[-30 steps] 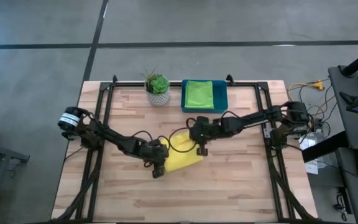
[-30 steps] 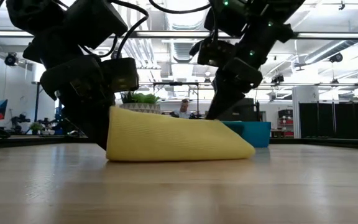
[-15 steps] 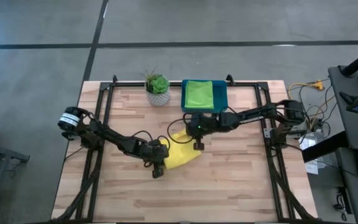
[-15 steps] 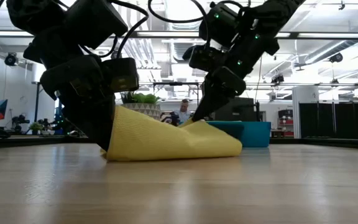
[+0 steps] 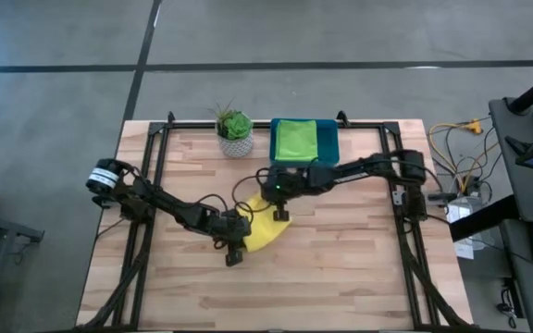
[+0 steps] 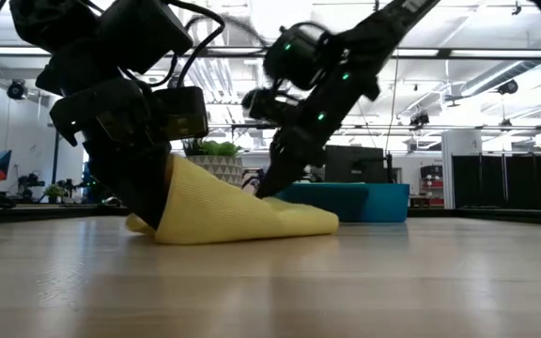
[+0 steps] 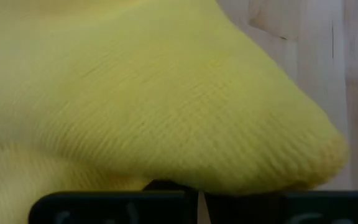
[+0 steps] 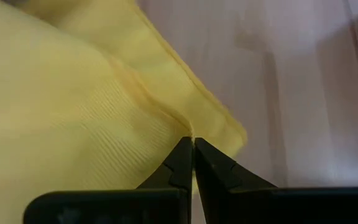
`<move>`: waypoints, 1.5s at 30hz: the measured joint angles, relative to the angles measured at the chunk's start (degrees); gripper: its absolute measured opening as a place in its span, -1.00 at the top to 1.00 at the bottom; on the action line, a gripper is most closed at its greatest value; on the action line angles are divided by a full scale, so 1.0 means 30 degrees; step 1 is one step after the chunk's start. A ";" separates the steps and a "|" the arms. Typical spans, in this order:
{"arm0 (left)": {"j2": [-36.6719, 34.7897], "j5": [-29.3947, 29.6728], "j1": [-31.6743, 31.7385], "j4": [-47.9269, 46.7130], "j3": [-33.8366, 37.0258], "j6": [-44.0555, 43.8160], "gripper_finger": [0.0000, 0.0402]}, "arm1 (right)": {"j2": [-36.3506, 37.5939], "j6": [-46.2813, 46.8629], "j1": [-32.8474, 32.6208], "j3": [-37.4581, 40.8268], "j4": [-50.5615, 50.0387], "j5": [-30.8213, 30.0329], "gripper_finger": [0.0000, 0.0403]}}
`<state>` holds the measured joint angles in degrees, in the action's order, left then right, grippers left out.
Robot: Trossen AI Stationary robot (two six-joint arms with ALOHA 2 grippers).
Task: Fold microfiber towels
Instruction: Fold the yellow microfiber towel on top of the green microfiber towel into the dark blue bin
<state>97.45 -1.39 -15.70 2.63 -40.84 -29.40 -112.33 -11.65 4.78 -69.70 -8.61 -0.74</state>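
— Where is the yellow towel [image 5: 259, 230]?

— Mid-table, bunched into a wedge on the wooden table [image 5: 340, 268]. The left gripper [image 5: 236, 242] covers its near corner; whether those fingers pinch the cloth I cannot tell, since its wrist camera sees almost only yellow weave. The right gripper [image 8: 192, 163] has its fingertips pressed together on the towel's folded edge.

— And behind?

— A light green towel [image 5: 296, 139] lies in the blue tray [image 5: 330, 148], hiding most of it, beside a potted plant [image 5: 235, 127].
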 joint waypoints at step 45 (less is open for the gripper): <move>-0.2720 0.1030 0.4482 0.0882 -0.0011 0.3067 1.00 | 0.5921 1.1035 -0.8992 0.3521 -0.3131 -0.4890 0.96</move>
<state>89.29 1.70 -2.26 5.27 -40.87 -20.20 -94.57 21.46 -22.19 -59.14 -18.00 -15.41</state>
